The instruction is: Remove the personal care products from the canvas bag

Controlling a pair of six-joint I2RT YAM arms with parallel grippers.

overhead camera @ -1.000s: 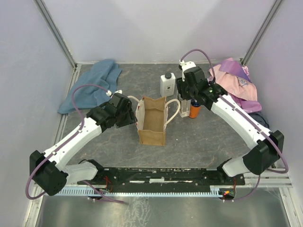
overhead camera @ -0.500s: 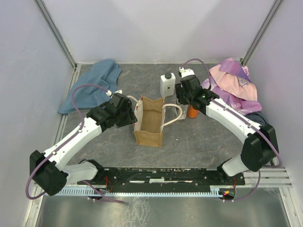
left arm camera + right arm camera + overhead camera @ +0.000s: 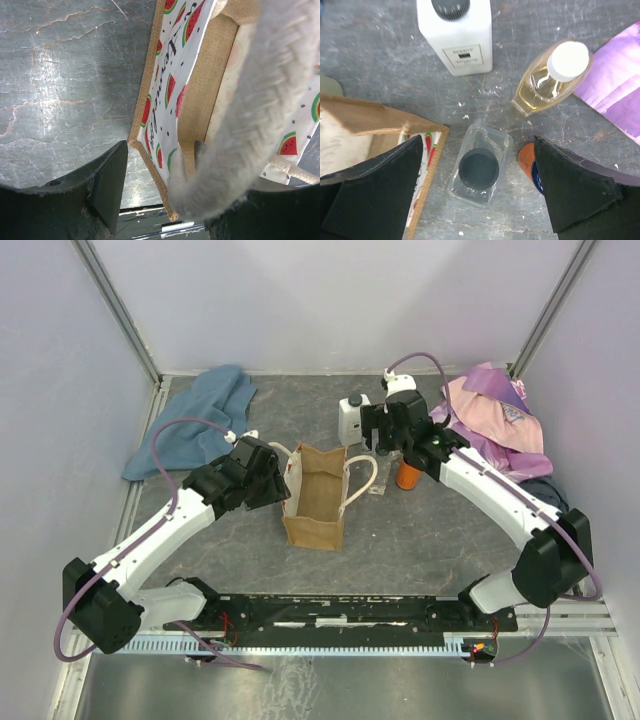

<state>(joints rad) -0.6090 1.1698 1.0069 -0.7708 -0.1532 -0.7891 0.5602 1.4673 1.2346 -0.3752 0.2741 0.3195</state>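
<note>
Risk of tipping the orange bottle (image 3: 407, 478) or snagging the canvas bag (image 3: 313, 533) rim on any drop by the released right gripper (image 3: 479, 150), hovering over the jar (image 3: 479, 167) just right of the bag; left gripper (image 3: 160, 150) hold at the bag's left handle (image 3: 250, 100) impossible to tell.

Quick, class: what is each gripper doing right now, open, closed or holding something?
Left gripper: open, with the cream bag handle lying loose in its gap.
Right gripper: open and empty, over the dark-lidded jar.

White bottle (image 3: 455, 35), amber bottle (image 3: 552, 75), dark-lidded jar (image 3: 479, 170) stand beside upright canvas bag (image 3: 313, 532).
</note>
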